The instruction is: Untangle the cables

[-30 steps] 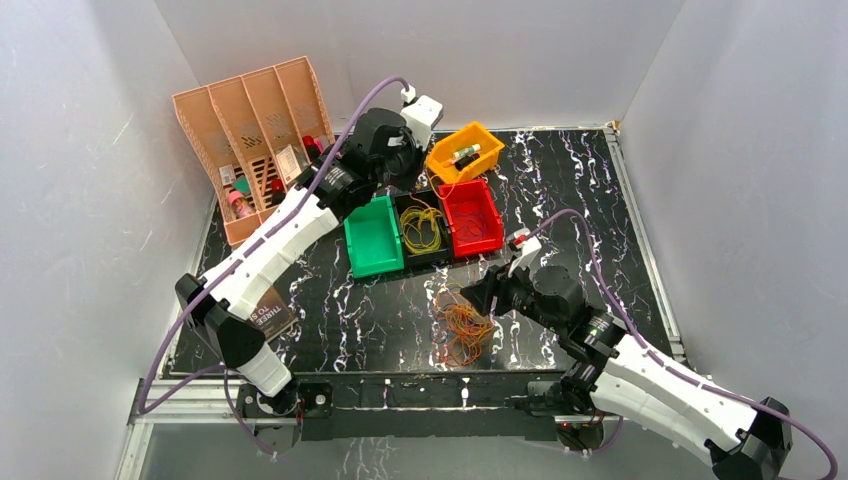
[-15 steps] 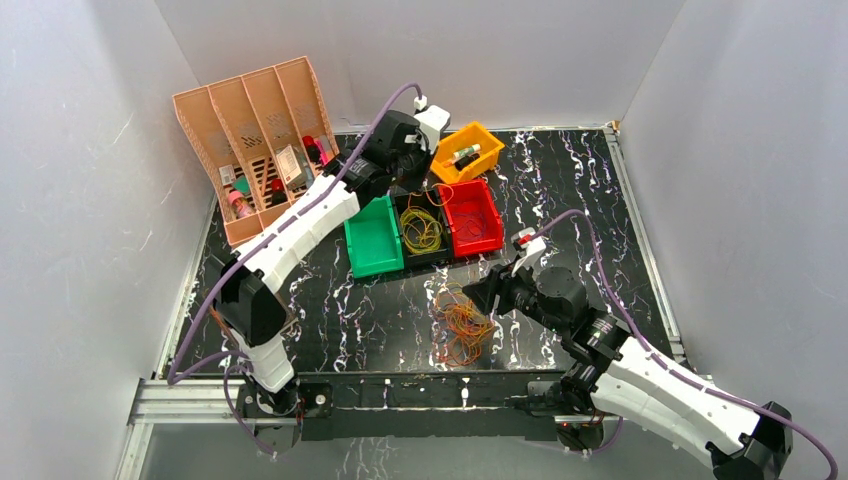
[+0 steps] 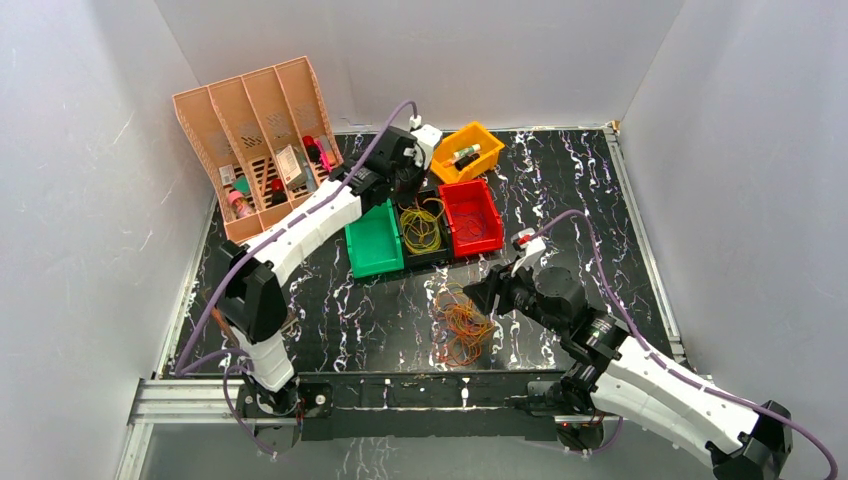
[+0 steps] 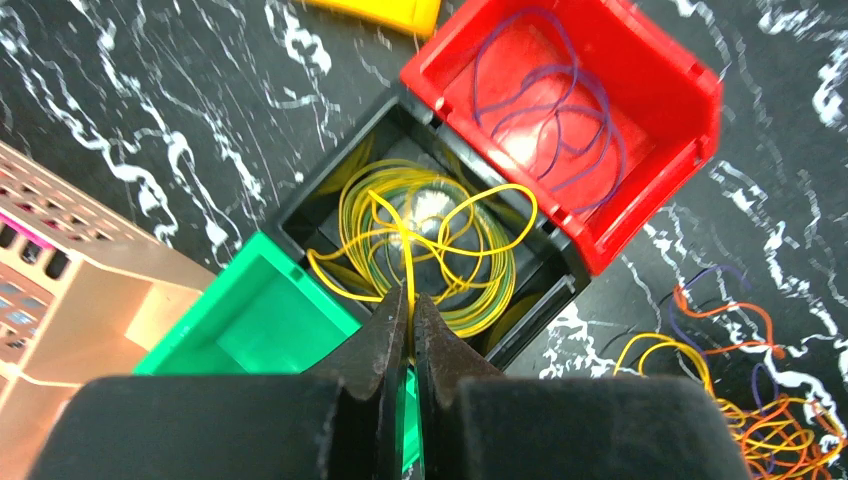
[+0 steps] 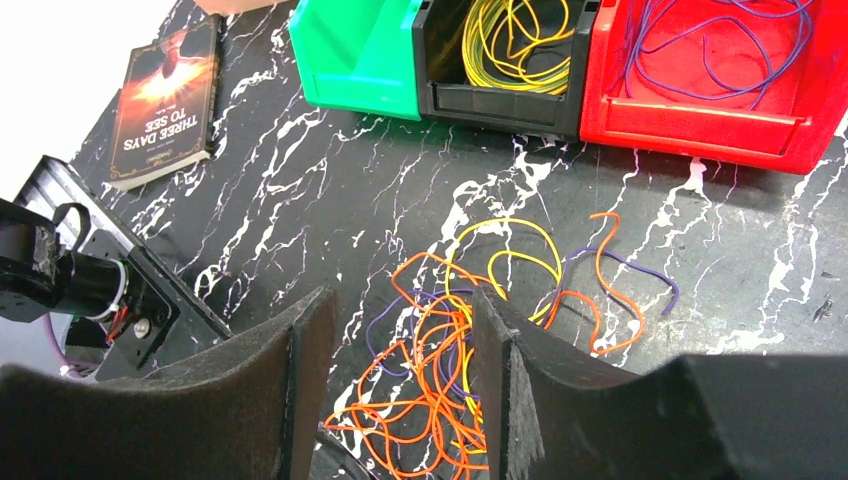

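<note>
A tangle of orange, yellow and purple cables [image 3: 462,325] lies on the black marble table in front of the bins; it also shows in the right wrist view [image 5: 455,350]. My right gripper [image 3: 482,296] hangs just above its right side, open and empty [image 5: 400,345]. More yellow cables [image 4: 430,240] lie coiled in the black bin [image 3: 422,228]. My left gripper [image 3: 408,190] is over that bin, shut [image 4: 408,300] on one yellow cable strand that runs down into the coil. Purple cables [image 4: 545,110] lie in the red bin [image 3: 472,217].
A green bin [image 3: 373,238] stands left of the black one, and a yellow bin [image 3: 465,152] with small items behind them. A peach file organiser [image 3: 250,140] stands at the back left. A book [image 5: 165,95] lies near the left arm's base.
My left arm has come mostly straight down over the black bin, the yellow strand in its jaws. My right gripper has barely moved.
</note>
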